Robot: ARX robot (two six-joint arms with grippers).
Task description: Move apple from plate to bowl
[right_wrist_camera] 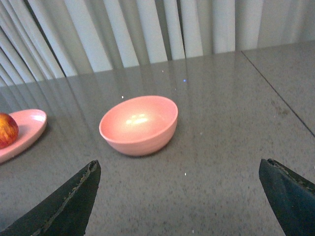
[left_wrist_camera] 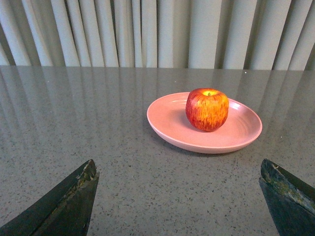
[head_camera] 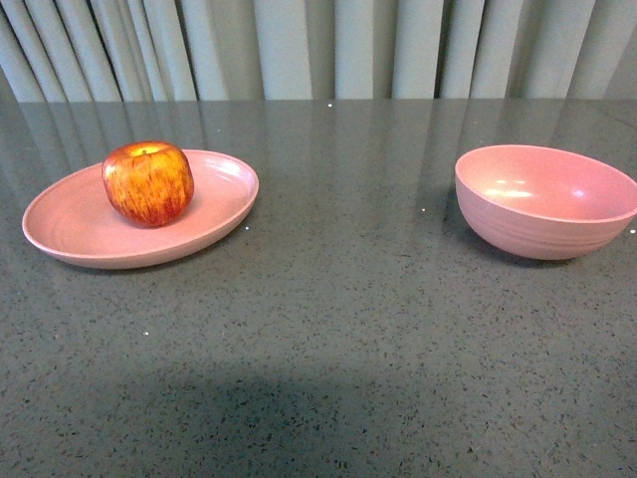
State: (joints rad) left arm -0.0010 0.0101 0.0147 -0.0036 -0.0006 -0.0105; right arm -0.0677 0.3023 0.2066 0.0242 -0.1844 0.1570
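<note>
Your left gripper (left_wrist_camera: 178, 167), spread wide like the right gripper (right_wrist_camera: 178, 164), could roll the round apple (head_camera: 147, 183) off the shallow plate (head_camera: 70, 234).

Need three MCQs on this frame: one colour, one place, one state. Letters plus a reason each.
1. The bowl is: A) white B) pink C) green
2. The apple sits: A) in the bowl B) on the plate C) on a cutting board
3. The left gripper is: A) open, holding nothing B) shut on the apple C) shut on the plate

Answers:
1 B: its wall and inside are pink.
2 B: it rests on the plate, well apart from the bowl.
3 A: its fingers stand wide apart with nothing between them.
</note>
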